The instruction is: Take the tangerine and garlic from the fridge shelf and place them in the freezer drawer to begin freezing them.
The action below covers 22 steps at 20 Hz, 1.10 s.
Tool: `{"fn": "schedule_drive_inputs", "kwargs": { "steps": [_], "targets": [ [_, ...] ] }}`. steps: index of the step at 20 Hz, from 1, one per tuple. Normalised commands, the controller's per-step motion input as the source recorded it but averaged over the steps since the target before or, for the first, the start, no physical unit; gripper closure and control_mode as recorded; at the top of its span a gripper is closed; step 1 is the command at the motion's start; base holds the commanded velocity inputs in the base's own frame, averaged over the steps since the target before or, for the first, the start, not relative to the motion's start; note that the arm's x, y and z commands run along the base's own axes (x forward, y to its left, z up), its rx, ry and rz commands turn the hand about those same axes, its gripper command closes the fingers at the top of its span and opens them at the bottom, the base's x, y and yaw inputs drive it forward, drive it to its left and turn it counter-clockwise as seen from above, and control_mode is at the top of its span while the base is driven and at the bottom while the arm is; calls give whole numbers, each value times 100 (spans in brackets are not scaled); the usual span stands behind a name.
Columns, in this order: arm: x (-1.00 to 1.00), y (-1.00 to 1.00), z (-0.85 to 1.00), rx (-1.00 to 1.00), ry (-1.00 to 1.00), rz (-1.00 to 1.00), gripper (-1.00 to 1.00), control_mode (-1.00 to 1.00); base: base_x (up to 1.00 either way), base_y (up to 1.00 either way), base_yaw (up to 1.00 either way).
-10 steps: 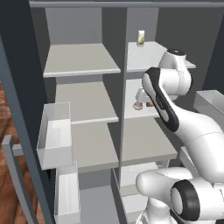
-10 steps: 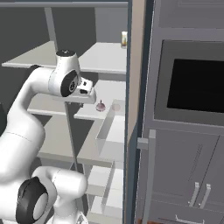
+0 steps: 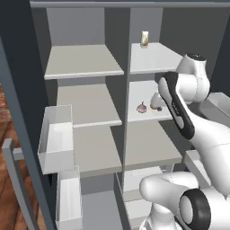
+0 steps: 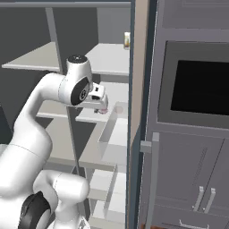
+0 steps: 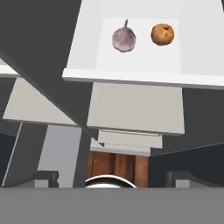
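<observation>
So the pincer is wide open and empty, garlic and tangerine side by side on the shelf ahead. Risk, I reckon: they're close, so grabbing one could knock the other rolling.

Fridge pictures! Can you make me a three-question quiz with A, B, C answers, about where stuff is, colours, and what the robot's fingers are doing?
1. Where is the garlic?
A. On a fridge shelf, next to the tangerine
B. In a door bin
C. On the floor

2. What colour is the tangerine?
A. Green
B. Orange-brown
C. Blue

3. What are the fingers doing?
A. Squeezing the garlic
B. Squeezing the carton
C. Open, holding nothing

Answers: 1 A, both lie side by side on the shelf; 2 B, the hand view shows it; 3 C, the fingers stand wide apart, away from both items.
</observation>
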Motion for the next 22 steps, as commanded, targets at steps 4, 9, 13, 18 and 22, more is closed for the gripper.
{"fn": "schedule_drive_inputs", "kwargs": {
  "steps": [4,9,13,18,22],
  "targets": [
    [44,-21,-51,0,-10,0,-100,-100,0,0,0],
    [64,-3,-32,1,-12,0,-100,-100,0,0,0],
    [44,-9,-3,8,-4,-1,-100,-100,0,0,0],
    [56,0,-53,11,0,-7,-100,-100,0,0,0],
    [54,0,-30,1,0,-1,-100,-100,0,0,0]
  ]
}}
